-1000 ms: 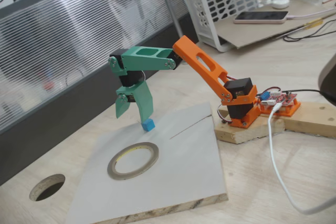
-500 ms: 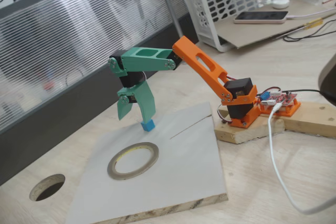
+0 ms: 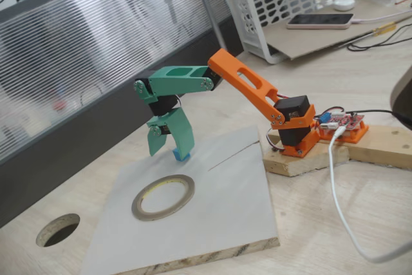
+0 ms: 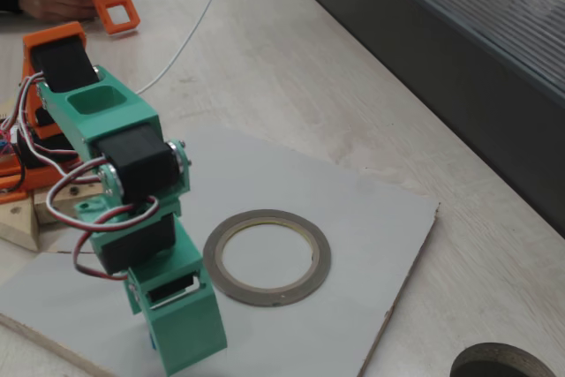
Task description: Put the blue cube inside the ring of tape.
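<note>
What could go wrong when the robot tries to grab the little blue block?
The claw is open around the blue cube, which looks tiny beside its wide green fingers. If they close off-centre, the cube might squirt out or get pushed along the grey board. The ring of tape lies loose on that board, apart from the cube, so a low carry might bump it and slide it away.
</note>
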